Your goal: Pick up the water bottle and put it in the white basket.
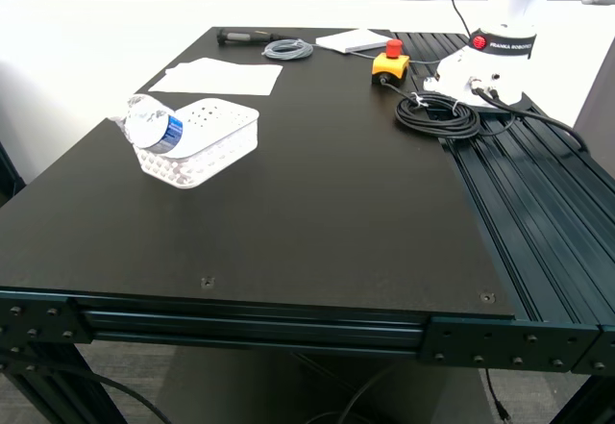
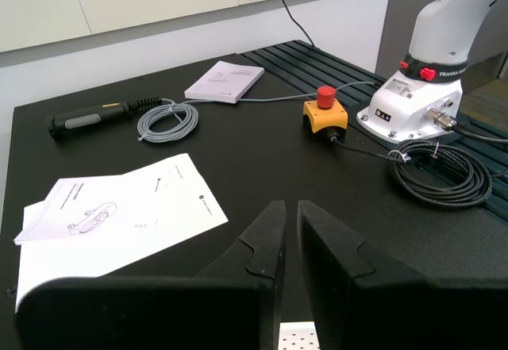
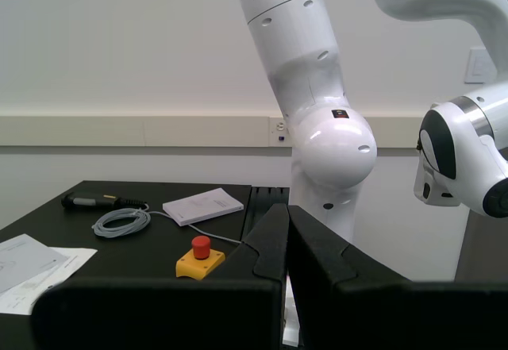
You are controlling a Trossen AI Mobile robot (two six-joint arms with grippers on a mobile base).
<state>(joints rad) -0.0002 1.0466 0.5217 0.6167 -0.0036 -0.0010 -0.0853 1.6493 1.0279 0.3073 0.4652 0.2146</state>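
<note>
Black tabletop (image 1: 317, 203) carries the water bottle (image 1: 152, 126) lying tilted across the white basket's (image 1: 207, 145) rim at the exterior view's left, so it could roll off; my first gripper (image 2: 290, 235) and second gripper (image 3: 287, 239) are both nearly closed, empty.

The table top (image 1: 317, 184) is seen as a matt black board with a faintly grainy finish, edged by ribbed dark metal rails (image 1: 538, 203). The water bottle (image 1: 154, 126) is of clear, glossy ribbed plastic; the white basket (image 1: 207, 145) is of smooth white perforated plastic. At 11 o'clock, paper sheets (image 1: 219, 76) lie matt white. The neighbouring robot base (image 1: 500, 54) is finished in glossy white
</note>
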